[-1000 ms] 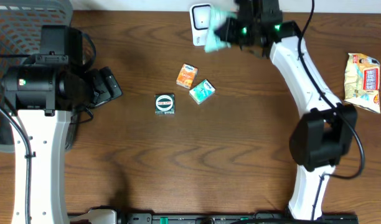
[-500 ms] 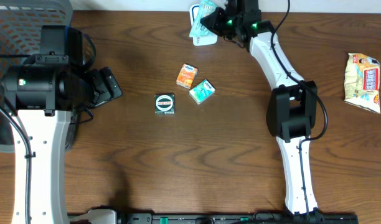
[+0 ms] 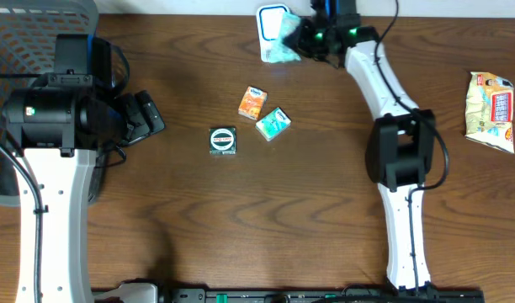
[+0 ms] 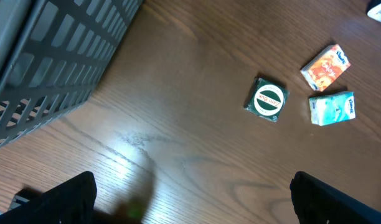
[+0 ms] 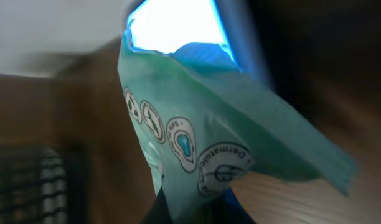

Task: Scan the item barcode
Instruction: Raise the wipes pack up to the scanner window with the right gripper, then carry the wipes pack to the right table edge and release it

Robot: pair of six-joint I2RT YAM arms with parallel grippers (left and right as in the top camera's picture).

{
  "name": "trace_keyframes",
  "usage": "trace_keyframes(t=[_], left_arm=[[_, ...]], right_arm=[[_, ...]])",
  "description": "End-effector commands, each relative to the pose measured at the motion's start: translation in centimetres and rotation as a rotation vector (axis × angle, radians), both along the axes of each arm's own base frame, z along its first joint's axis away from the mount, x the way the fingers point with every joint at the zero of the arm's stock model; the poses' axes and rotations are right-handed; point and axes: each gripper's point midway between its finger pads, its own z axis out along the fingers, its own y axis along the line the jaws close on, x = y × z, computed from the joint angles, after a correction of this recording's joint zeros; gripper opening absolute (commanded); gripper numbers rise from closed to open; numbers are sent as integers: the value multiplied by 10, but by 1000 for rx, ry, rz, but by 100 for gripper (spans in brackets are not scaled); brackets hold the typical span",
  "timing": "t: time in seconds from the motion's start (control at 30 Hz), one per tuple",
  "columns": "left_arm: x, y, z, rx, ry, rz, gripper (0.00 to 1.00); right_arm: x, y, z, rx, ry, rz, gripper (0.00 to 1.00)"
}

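The pale green packet hangs off the surface, held right at the white scanner at the far edge and overlapping the scanner's lower right corner from above. In the right wrist view the packet fills most of the picture, crumpled and tilted, with a row of small round printed symbols on its face, and the scanner's lit bluish window shows just behind its top edge. No barcode can be made out on the visible side. The right hand sits just to the right of the scanner, pinching the packet by one end, its fingers pressed together on the wrapper. Nearer than the scanner, in the open middle of the surface, lie a small orange box, a small teal box just beside it, and a dark square packet with a round white label, none of them touching the held packet. A yellow snack bag lies far to the right of the scanner. Far to its left stands a grey basket, and beside that the left hand is spread wide, holding nothing.
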Motion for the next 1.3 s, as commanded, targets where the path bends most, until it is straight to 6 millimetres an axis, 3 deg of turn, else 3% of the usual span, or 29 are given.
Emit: trace_keyframes(t=[0.0, 0.17, 0.33, 0.47, 0.67, 0.73, 0.9, 0.97, 1.0, 1.13, 1.23, 1.27], left_arm=[[0, 3, -2, 6, 7, 12, 98], [0, 3, -2, 6, 7, 12, 98], [0, 3, -2, 6, 7, 12, 97], [0, 3, -2, 6, 7, 12, 98], [0, 3, -2, 6, 7, 12, 98], [0, 3, -2, 6, 7, 12, 98], [0, 3, -2, 6, 7, 12, 98], [0, 3, -2, 6, 7, 12, 98], [0, 3, -2, 6, 7, 12, 97], [0, 3, -2, 6, 7, 12, 98], [0, 3, -2, 6, 7, 12, 98], [0, 3, -2, 6, 7, 12, 98]], right_arm=[[7, -87, 87, -231, -200, -73, 1], [-26, -195, 99, -533, -130, -135, 1], [-73, -287, 71, -769, 74, -113, 1], [-101, -335, 48, -818, 215, -136, 1], [-117, -364, 19, -758, 292, -171, 5], [-123, -373, 7, -763, 318, -182, 12], [-147, -423, -11, -894, 438, -337, 19], [-153, -432, -10, -907, 462, -380, 27], [-155, -433, -7, -899, 465, -392, 33], [-151, -418, 2, -817, 438, -385, 34], [-139, -385, 12, -668, 372, -327, 33], [-133, -365, 16, -582, 341, -289, 33]])
